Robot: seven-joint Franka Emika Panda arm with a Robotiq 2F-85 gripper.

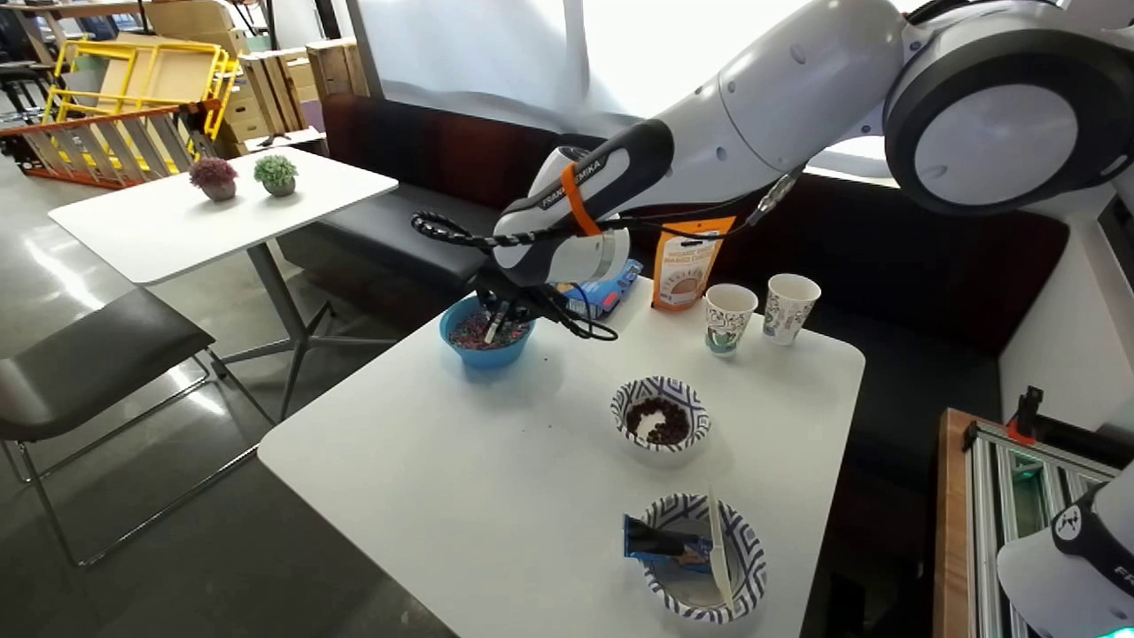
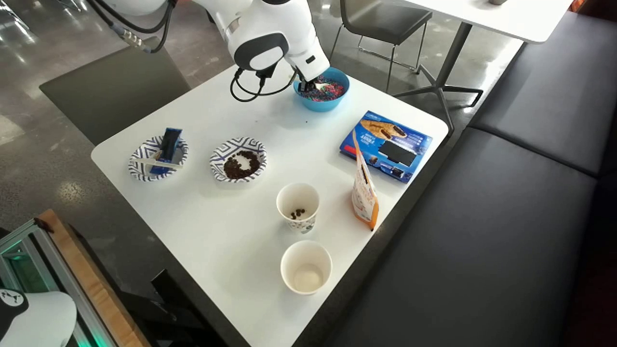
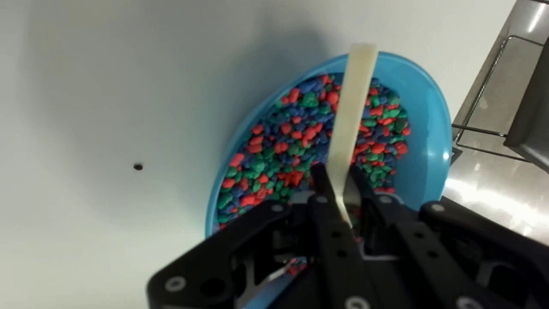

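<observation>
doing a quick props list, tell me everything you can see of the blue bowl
The blue bowl is round and open-topped, with a smooth, glossy wall that looks like plastic and a thin rim. It stands upright on the white table near one edge, part filled with red, green and blue gravel, leaving some inner wall bare. The jaws, shut on a pale utensil, are at its mouth, hiding part of the rim in the wrist view; whether the utensil touches the bowl cannot be told.
</observation>
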